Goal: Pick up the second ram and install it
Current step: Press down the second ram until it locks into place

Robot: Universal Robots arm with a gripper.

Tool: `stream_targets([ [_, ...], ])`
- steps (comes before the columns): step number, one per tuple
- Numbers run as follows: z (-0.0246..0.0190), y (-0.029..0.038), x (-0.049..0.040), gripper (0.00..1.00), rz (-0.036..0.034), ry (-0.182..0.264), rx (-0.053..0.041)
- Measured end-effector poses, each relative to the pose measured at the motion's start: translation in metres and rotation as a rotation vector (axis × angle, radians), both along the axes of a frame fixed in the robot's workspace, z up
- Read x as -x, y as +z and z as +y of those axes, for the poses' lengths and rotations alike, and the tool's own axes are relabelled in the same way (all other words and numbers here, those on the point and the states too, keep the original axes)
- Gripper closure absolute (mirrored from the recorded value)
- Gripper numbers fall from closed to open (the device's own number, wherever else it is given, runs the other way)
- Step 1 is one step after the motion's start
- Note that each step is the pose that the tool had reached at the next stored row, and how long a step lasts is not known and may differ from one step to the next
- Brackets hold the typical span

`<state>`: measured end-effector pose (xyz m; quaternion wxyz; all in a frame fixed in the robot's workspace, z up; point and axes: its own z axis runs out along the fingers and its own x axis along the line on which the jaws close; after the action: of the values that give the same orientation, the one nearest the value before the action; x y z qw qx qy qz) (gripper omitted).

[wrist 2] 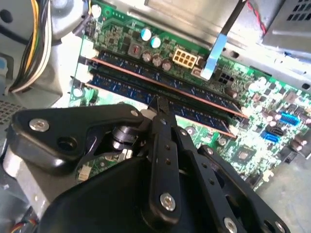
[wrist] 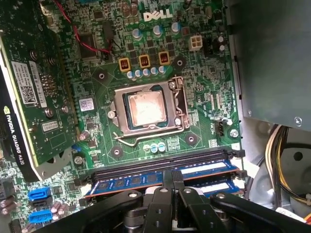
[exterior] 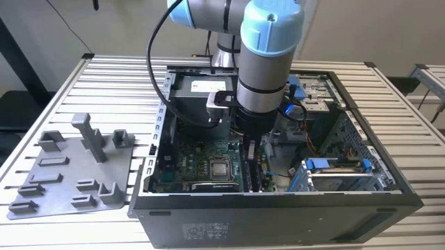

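Observation:
The second ram (wrist 2: 194, 114) stands on edge in a memory slot on the green motherboard (wrist: 204, 97), a blue board with a white label (wrist: 136, 183). My gripper (wrist 2: 158, 103) is shut, its black fingertips together and resting on the stick's top edge near its middle. The fingers close along the stick's length, so they do not clamp its faces. In the exterior view my gripper (exterior: 248, 155) reaches down inside the open computer case (exterior: 278, 208). Another memory stick (wrist 2: 146, 65) sits in the neighbouring slot, parallel and close.
The processor in its socket (wrist: 146, 109) lies beside the slots, with a graphics card (wrist: 29, 97) at one side. Cable bundles (wrist 2: 34, 43) and a blue strap (wrist 2: 216, 53) hang close by. A grey holder plate (exterior: 76, 172) with upright blocks lies outside the case at the exterior view's left.

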<state>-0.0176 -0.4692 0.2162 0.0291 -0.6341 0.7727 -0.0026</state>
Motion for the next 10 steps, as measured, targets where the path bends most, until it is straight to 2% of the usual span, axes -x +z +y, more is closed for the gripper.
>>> stream_targets([
  [2, 0.0, 0.0034, 0.0, 0.89, 0.0, 0.0, -0.0022],
  [3, 0.0004, 0.0059, 0.0, 0.89, -0.0016, 0.0, -0.0081],
  [10, 0.0001, 0.0381, 0.0, 0.89, -0.001, 0.0, -0.006],
])
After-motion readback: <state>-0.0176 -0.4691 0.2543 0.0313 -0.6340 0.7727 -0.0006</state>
